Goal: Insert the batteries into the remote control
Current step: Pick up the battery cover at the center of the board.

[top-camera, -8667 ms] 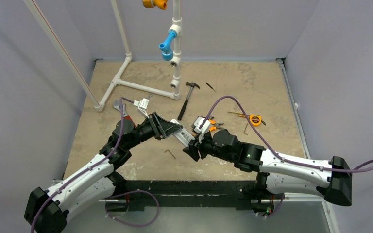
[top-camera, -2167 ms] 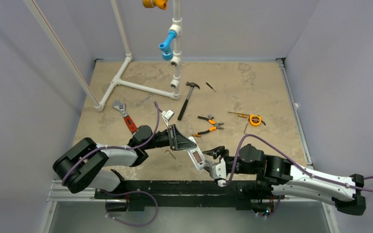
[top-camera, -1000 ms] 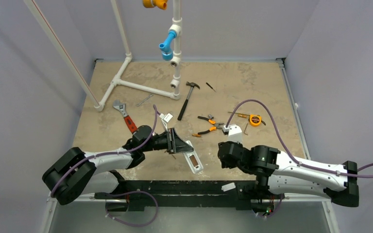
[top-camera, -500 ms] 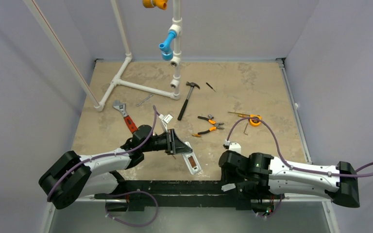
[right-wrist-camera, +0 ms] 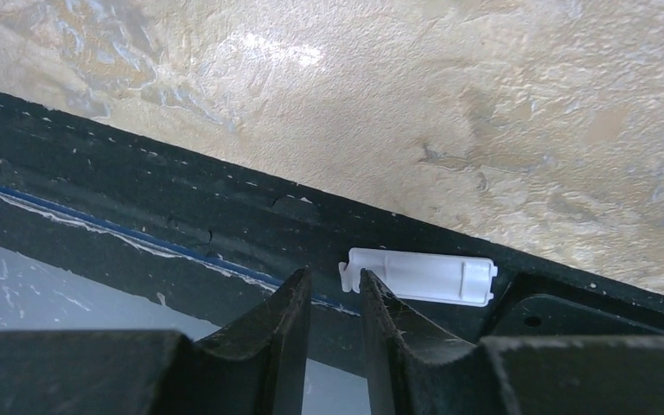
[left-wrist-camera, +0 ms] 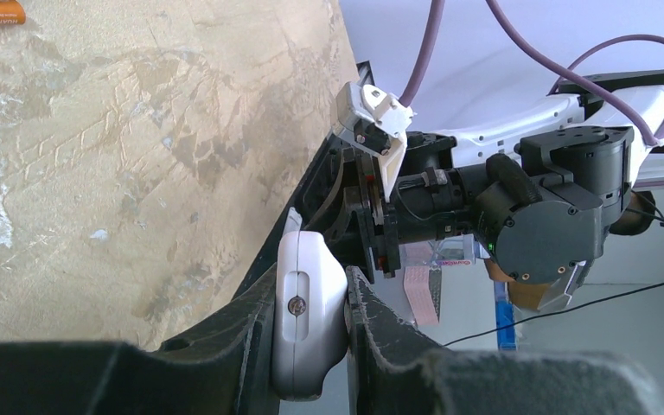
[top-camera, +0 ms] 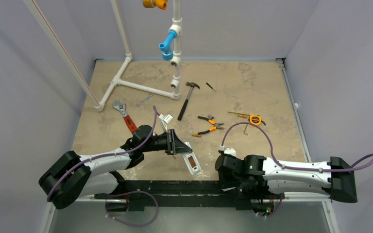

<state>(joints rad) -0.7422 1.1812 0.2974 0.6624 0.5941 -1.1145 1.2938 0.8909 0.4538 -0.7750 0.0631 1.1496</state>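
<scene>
Well, the left tool (top-camera: 180,145) is clamped tight across one end of the remote control (top-camera: 189,156), lower centre of the overhead view; the handset slants down and to the right from the jaws, back side up, and the batteries (top-camera: 192,162) show as an orange-brown strip in its recess; in the left wrist view the white body fills the gap between both fingers (left-wrist-camera: 246,346). The right tool (right-wrist-camera: 333,281) hangs low over the black rail (right-wrist-camera: 181,216) at the near edge of the tabletop (top-camera: 252,87); its jaws stand only a narrow way apart with nothing between them; a small white lid (right-wrist-camera: 419,277) lies on that rail just beside the fingertip on the right of that frame; whether they touch I cannot tell. A hammer (top-camera: 188,99) and orange-handled pliers (top-camera: 208,124) lie further up the overhead frame.
</scene>
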